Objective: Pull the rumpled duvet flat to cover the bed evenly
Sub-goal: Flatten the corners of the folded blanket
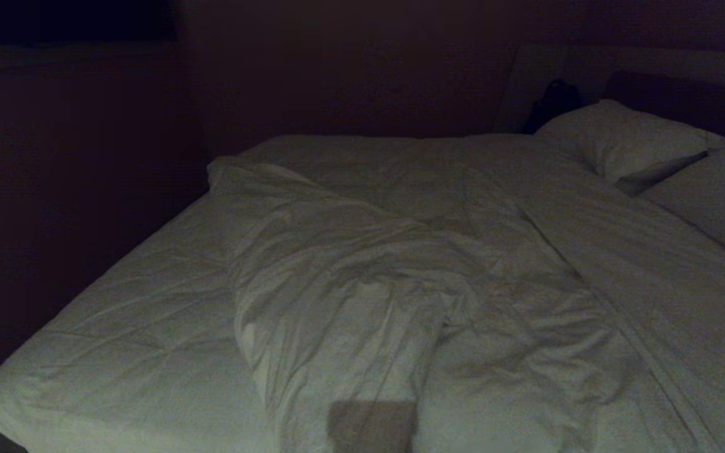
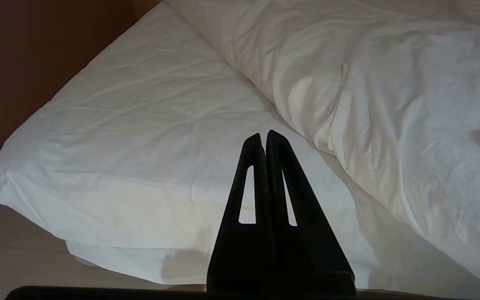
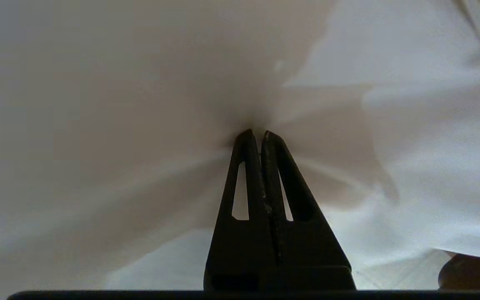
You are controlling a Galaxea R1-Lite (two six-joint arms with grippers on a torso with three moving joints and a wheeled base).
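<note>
The white duvet (image 1: pixel 362 283) lies bunched in a creased ridge down the middle and right of the bed (image 1: pixel 136 327), whose quilted mattress is bare on the left side. Neither arm shows in the head view. In the right wrist view my right gripper (image 3: pixel 256 134) is shut, its tips pinched into the duvet (image 3: pixel 140 104), and folds fan out from the pinch. My left gripper (image 2: pixel 263 135) is shut and holds nothing. It hangs above the bare mattress (image 2: pixel 140 125) near the bed's front left corner, with the duvet's edge (image 2: pixel 390 104) off to one side.
Two white pillows (image 1: pixel 620 135) (image 1: pixel 721 195) lie at the far right against the dark headboard (image 1: pixel 683 94). A dark wall (image 1: pixel 54 189) runs close along the bed's left side. Pale floor (image 2: pixel 15 250) shows below the bed corner.
</note>
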